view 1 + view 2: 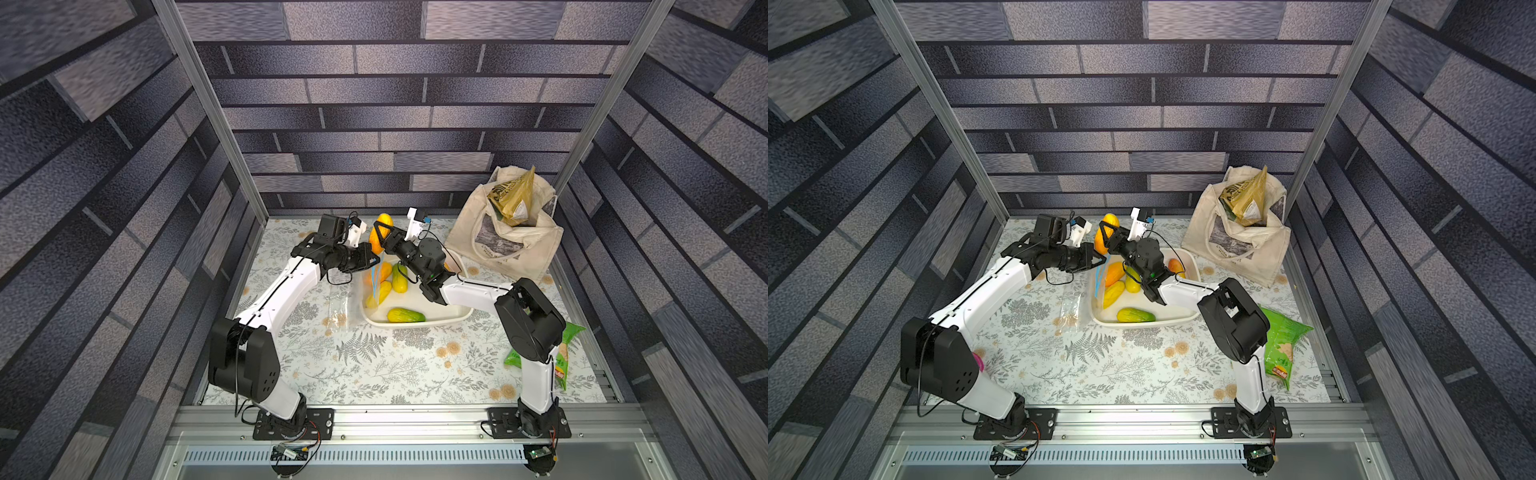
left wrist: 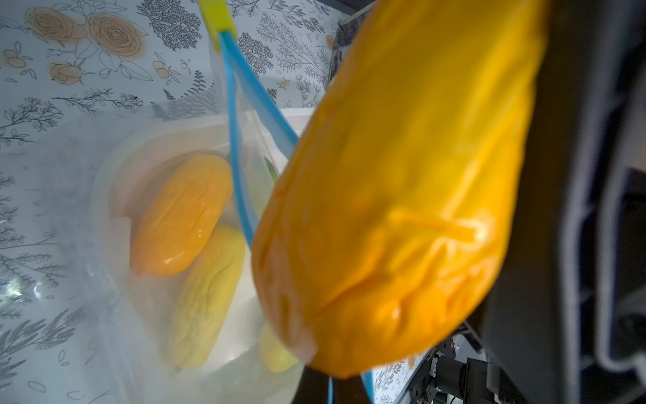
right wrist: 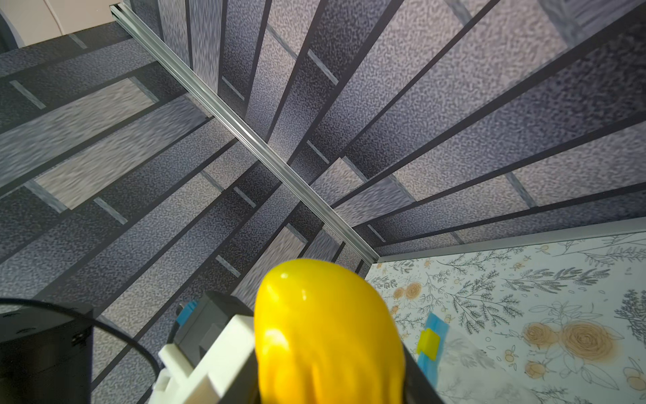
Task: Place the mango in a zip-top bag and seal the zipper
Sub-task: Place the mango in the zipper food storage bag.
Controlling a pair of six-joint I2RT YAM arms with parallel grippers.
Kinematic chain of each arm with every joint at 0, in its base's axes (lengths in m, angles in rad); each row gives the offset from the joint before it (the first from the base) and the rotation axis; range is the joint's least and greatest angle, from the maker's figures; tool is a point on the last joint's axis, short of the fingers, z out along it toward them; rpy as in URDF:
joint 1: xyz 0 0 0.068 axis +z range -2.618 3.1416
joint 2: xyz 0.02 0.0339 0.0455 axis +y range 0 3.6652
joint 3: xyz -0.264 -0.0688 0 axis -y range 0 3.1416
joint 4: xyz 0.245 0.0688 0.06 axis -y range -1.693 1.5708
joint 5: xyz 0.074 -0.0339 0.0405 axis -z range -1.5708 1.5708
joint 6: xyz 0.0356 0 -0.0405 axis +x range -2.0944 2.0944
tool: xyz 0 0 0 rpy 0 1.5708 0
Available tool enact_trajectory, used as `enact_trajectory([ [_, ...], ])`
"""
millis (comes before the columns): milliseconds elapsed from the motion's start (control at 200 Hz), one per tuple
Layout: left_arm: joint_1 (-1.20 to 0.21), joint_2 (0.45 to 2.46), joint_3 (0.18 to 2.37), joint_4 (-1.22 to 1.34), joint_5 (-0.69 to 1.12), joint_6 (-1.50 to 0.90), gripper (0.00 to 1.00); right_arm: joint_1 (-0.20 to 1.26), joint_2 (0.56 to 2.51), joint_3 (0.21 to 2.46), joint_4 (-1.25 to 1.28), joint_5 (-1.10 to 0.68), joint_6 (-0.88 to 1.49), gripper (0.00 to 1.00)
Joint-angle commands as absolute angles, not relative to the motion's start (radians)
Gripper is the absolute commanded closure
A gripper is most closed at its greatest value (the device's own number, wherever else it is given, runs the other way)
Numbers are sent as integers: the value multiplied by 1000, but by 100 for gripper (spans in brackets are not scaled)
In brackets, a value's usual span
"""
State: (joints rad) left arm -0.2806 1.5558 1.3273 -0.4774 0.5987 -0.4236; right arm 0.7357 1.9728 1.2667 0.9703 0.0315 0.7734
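Mango (image 1: 376,243), clamped lengthwise 12-to-6 in right jaws, is hovering 12 o'clock of the zip-top bag (image 1: 376,286) that fully closed left jaws are pinching.

Print in three places, and none of it sharp enough for me to read.
The tote (image 1: 507,237) at the table's far right corner carries a dark printed picture with a curved line of lettering under it, and in both top views those letters are too small to make out. The olive-gold packet (image 1: 513,199) standing in the tote shows pale block lettering across its face, blurred past reading. The green snack packet (image 1: 1285,345) by the table's right edge has a red and yellow label patch at its near end, and its characters are smeared.
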Motion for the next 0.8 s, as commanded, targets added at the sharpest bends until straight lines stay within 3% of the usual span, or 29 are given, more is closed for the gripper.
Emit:
enact_trajectory([
  [0, -269, 1515, 1321, -446, 587, -447, 100, 741, 1944, 1245, 1001, 52, 737, 100],
  [245, -244, 1493, 1315, -443, 573, -476, 100, 742, 1971, 1239, 1042, -2, 718, 100],
  [396, -220, 1473, 1320, -453, 563, -493, 100, 742, 2017, 1258, 1111, -133, 701, 100],
  [676, -167, 1437, 1365, -482, 559, -525, 100, 750, 2066, 1319, 1021, -205, 600, 93],
  [796, -126, 1422, 1416, -506, 560, -525, 100, 749, 2063, 1387, 935, -294, 556, 83],
])
